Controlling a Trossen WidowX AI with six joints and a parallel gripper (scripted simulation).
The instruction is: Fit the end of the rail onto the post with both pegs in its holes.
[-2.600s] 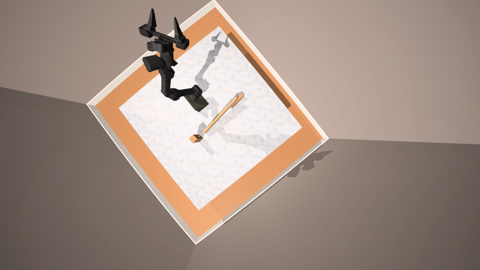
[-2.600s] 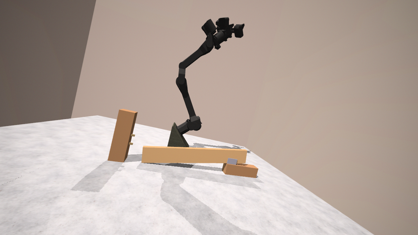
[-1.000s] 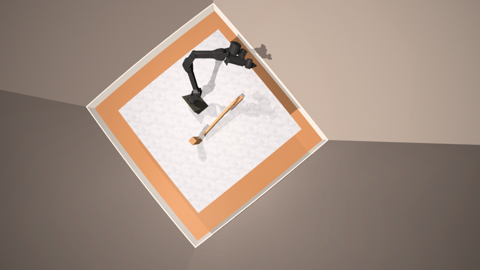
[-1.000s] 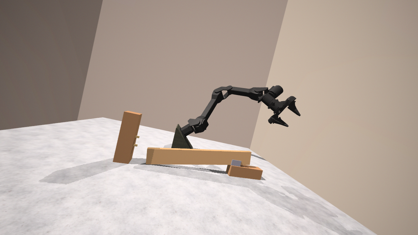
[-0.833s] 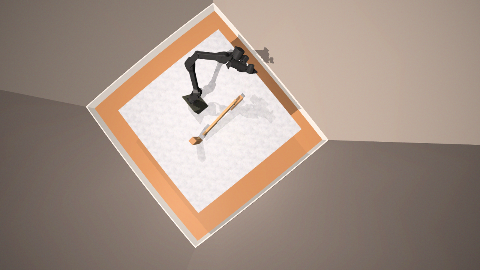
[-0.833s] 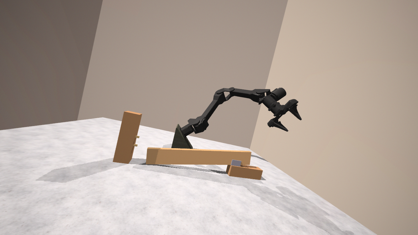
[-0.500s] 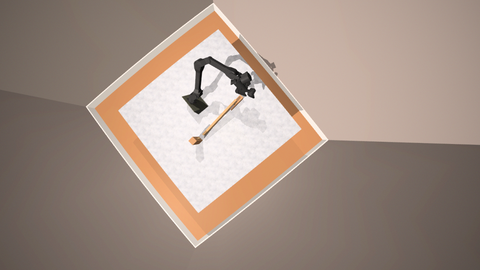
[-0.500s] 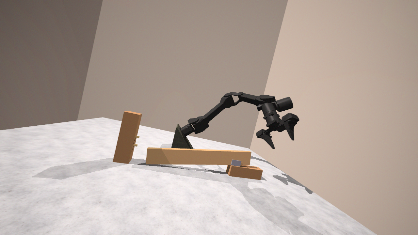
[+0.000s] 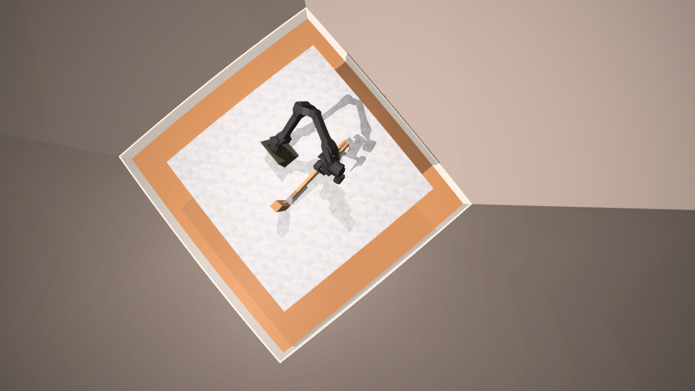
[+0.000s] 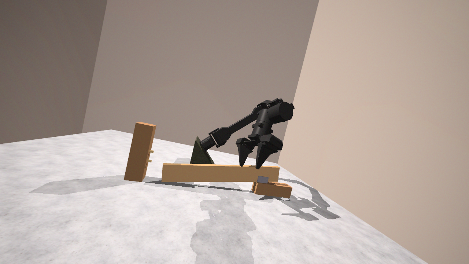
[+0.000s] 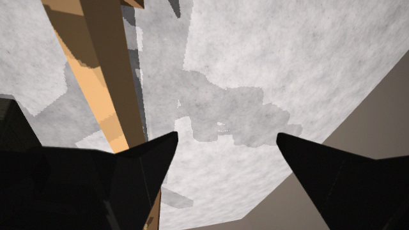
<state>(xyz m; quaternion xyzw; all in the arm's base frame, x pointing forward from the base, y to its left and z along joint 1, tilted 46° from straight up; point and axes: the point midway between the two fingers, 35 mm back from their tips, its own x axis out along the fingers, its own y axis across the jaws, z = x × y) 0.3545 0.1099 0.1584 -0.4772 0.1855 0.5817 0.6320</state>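
Now the gripper (image 10: pixel 250 166), wide open and empty, hovers off-centre over the rail (image 10: pixel 209 172); best shift sideways to straddle it before closing.

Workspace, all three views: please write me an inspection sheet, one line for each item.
Surface: white mottled table, crossed by grey shadows; orange border visible from the top view.
Rail: near end down on the table, short of the post; far end at the bracket on the footboard block.
Pegs: both bare, not in the rail.
Clutter: nothing seen.
Pincer: open, empty, tips pointing down at the rail's top near its far end; in the wrist view the rail passes beside one finger, not between the two.
Cables: nothing seen.
Surroundings: plain beige walls.
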